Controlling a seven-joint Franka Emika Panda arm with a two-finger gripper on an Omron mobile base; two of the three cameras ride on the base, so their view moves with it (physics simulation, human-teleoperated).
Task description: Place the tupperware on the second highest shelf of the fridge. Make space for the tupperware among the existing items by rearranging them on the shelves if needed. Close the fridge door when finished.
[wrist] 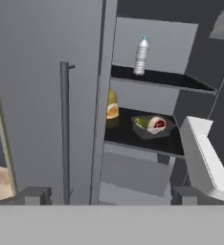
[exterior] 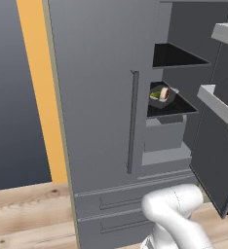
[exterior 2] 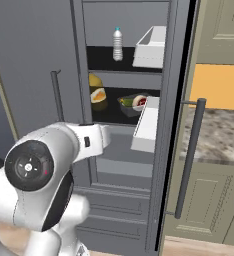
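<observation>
So the tupperware [wrist: 152,127] sat on the fridge [exterior: 96,97] shelf [wrist: 138,139] below the one carrying the bottle [wrist: 140,55], beside an orange piece [wrist: 112,110] at its left end. Right fridge door [exterior 2: 176,125] stood open, its pale bin [wrist: 207,160] jutting in front of that shelf. Tool [wrist: 106,195] was empty, fingers spread wide, well clear of everything.

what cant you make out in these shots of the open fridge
- Fridge interior's left half: hidden by its closed left door in all three views.
- Orange piece: partly behind that door's edge in the hand view; too small to identify.
- Tupperware: right end covered by a door bin in the right base view.
- Fridge top: cut off by the frame edge.
</observation>
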